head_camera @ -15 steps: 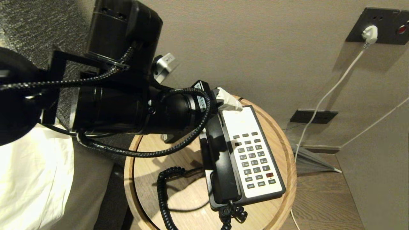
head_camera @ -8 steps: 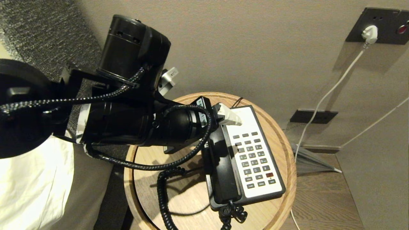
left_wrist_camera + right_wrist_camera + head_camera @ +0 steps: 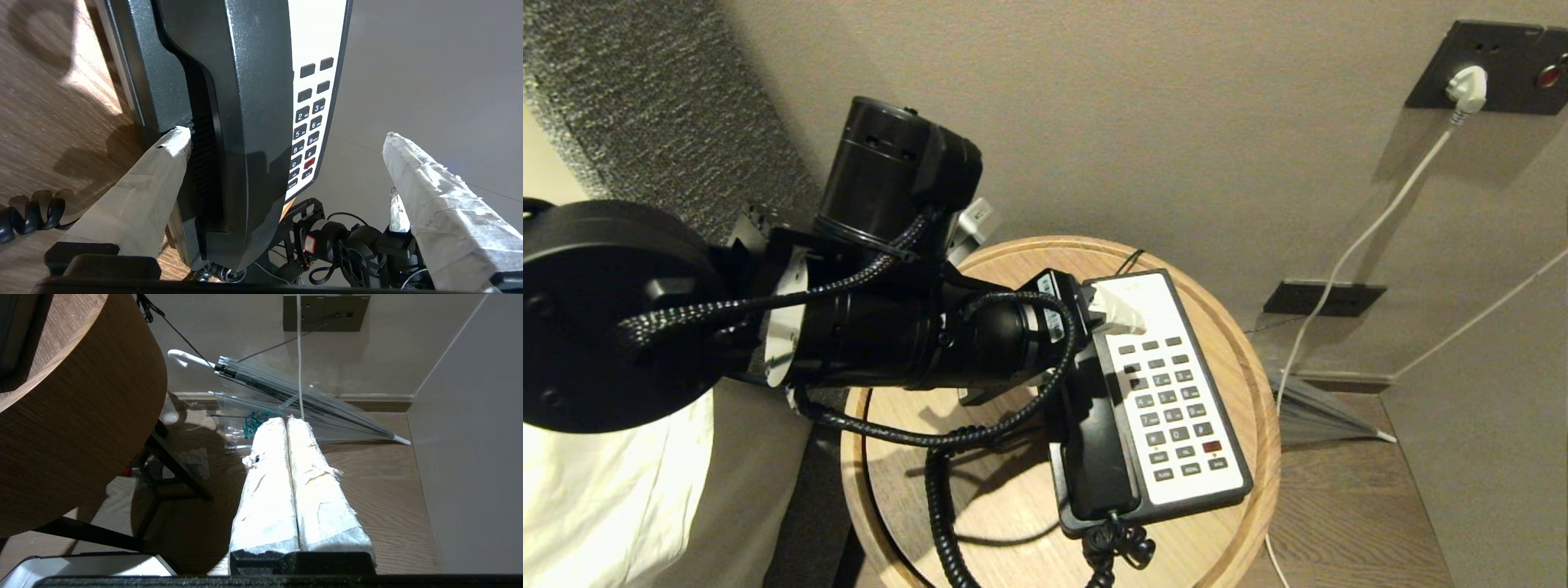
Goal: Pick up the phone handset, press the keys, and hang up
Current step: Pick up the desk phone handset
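The phone handset (image 3: 1094,441) lies in its cradle along the left side of the phone on the round wooden table (image 3: 1262,425). Its coiled cord (image 3: 939,498) loops over the tabletop. The keys (image 3: 1172,408), with one red button, sit in the cream faceplate beside it. My left gripper (image 3: 286,136) is open and straddles the far end of the handset (image 3: 253,102). One taped finger (image 3: 163,171) lies against the phone's outer side. The other finger (image 3: 1115,314) hovers over the faceplate above the keys (image 3: 308,118). My right gripper (image 3: 288,420) is shut and empty, low beside the table.
A wall stands close behind the table, with a socket plate and white plug (image 3: 1468,86) at the upper right. A clear folded umbrella (image 3: 306,400) lies on the floor by the wall. White bedding (image 3: 596,490) is at the left.
My left arm has come down and forward in the head view, bringing the open gripper from the phone's far edge down around the handset's far end. The handset has not moved.
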